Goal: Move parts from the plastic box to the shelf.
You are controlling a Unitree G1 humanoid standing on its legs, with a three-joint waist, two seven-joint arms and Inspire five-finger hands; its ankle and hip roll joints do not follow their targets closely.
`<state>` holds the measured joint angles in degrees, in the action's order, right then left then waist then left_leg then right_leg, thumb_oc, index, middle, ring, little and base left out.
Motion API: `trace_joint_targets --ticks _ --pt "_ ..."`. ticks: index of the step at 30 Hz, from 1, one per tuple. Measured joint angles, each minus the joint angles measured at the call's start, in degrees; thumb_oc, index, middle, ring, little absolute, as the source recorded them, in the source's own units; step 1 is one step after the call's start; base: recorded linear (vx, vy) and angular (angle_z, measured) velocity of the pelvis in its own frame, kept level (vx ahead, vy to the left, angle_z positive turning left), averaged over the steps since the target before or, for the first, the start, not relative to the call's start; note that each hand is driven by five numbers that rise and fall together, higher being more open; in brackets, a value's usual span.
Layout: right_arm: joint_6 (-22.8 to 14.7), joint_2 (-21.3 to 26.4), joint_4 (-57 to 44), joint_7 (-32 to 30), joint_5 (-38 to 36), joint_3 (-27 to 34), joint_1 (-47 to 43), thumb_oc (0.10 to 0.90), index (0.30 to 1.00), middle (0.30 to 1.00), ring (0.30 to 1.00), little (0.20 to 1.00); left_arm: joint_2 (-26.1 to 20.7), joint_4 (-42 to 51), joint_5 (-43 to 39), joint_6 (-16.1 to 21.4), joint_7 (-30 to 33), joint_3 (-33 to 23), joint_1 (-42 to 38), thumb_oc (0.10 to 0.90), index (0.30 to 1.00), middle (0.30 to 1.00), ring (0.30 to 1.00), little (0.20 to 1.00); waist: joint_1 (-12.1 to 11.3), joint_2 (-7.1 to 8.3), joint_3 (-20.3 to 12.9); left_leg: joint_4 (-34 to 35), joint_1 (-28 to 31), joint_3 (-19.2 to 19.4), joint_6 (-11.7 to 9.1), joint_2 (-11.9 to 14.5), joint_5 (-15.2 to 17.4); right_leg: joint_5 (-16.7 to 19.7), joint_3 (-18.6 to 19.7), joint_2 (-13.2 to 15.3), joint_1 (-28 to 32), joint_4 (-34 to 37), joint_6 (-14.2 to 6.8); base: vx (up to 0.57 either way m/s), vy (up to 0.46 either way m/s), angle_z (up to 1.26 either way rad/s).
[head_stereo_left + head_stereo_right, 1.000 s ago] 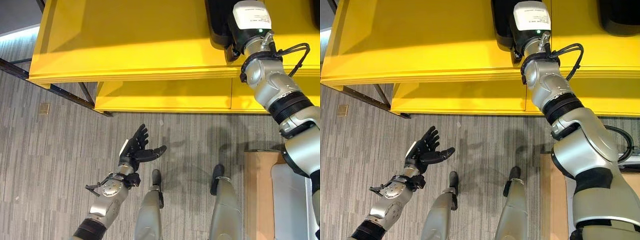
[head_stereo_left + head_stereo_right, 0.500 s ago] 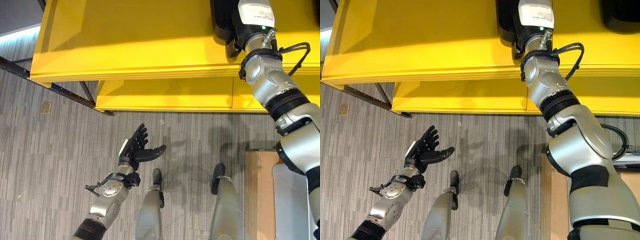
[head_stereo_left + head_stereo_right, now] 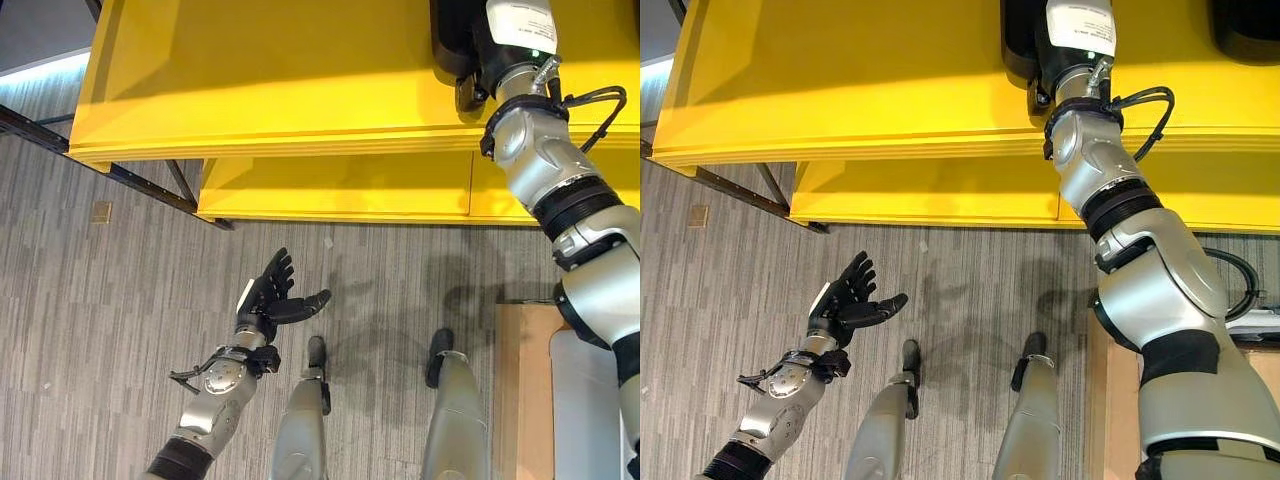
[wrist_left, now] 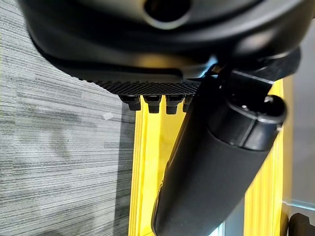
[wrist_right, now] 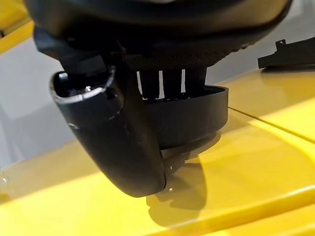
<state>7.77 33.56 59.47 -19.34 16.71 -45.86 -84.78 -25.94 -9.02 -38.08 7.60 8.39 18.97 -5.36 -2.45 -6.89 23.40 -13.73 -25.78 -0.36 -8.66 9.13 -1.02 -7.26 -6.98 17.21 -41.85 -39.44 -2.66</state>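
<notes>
In the left eye view the right arm reached up over the yellow shelf, its right hand against a black part lying on the top board near the shelf's front edge. The step looked like setting that part down — best done by lowering it flat and well back from the edge before letting go.

The right eye view showed a second black part farther along the shelf, well apart, so nothing crowded the spot. The left hand hung low before the shelf above grey carpet.

The left wrist view showed its fingers straight, thumb out, holding nothing.

In the right wrist view the fingers and thumb curled round the part's dark rim, resting on the yellow board — another black piece lay beyond.
</notes>
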Motion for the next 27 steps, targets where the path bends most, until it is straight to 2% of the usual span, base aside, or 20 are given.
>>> trace_joint_targets --ticks 1,2,3,4,21,27 --pt "0.02 0.00 0.00 0.00 0.00 -0.01 -0.01 0.400 0.300 0.300 0.300 0.300 0.00 0.00 0.00 0.00 0.00 0.02 -0.04 0.900 1.000 1.000 1.000 1.000 -0.03 -0.01 0.00 -0.02 -0.01 -0.01 -0.01 0.00 0.00 -0.01 0.00 0.01 -0.02 -0.04 0.02 0.00 0.000 0.00" --pt "0.03 0.01 0.03 0.00 0.01 0.00 -0.01 0.649 0.649 0.649 0.649 0.649 0.00 0.00 0.00 0.00 0.00 0.02 -0.06 0.900 1.000 1.000 1.000 1.000 -0.11 -0.01 0.01 -0.02 -0.04 -0.02 -0.09 0.00 -0.06 -0.01 -0.01 0.01 -0.03 -0.06 0.02 0.00 0.000 0.00" --pt "0.03 0.02 0.35 0.00 0.02 0.00 -0.06 0.796 0.855 0.855 0.855 0.855 0.00 0.00 0.00 0.00 0.01 0.02 -0.05 0.900 1.000 1.000 1.000 1.000 -0.17 -0.01 0.01 -0.03 -0.04 -0.02 -0.13 0.00 -0.08 -0.01 -0.01 0.03 -0.04 -0.08 0.02 0.00 0.000 0.00" --pt "0.00 0.05 0.63 0.00 0.02 0.00 -0.10 0.900 1.000 1.000 1.000 1.000 0.00 0.00 0.00 0.00 0.01 0.02 -0.05 0.900 1.000 1.000 1.000 1.000 -0.27 -0.01 0.00 -0.05 -0.03 -0.02 -0.14 -0.01 -0.09 -0.01 -0.01 0.03 -0.03 -0.07 0.02 0.00 0.000 0.00" --pt "0.01 0.16 1.44 0.35 0.98 -0.72 -1.62 0.900 1.000 1.000 1.000 1.000 0.00 -0.01 -0.02 0.08 -0.09 1.03 0.03 0.900 1.000 1.000 1.000 1.000 -0.63 -0.01 0.00 -0.09 -0.11 0.01 -0.18 0.10 -0.11 -0.01 0.00 -0.12 -0.14 0.04 0.01 0.00 0.000 0.00" --pt "-0.16 2.16 -1.65 2.76 1.92 -3.03 -1.78 0.900 1.000 1.000 1.000 1.000 0.00 -0.01 -0.09 0.35 -0.28 1.02 0.09 0.900 1.000 1.000 1.000 1.000 -0.66 0.03 0.02 -0.18 -0.19 0.04 -0.19 0.23 -0.11 0.01 -0.02 -0.25 -0.15 0.07 0.02 0.00 0.000 0.00"
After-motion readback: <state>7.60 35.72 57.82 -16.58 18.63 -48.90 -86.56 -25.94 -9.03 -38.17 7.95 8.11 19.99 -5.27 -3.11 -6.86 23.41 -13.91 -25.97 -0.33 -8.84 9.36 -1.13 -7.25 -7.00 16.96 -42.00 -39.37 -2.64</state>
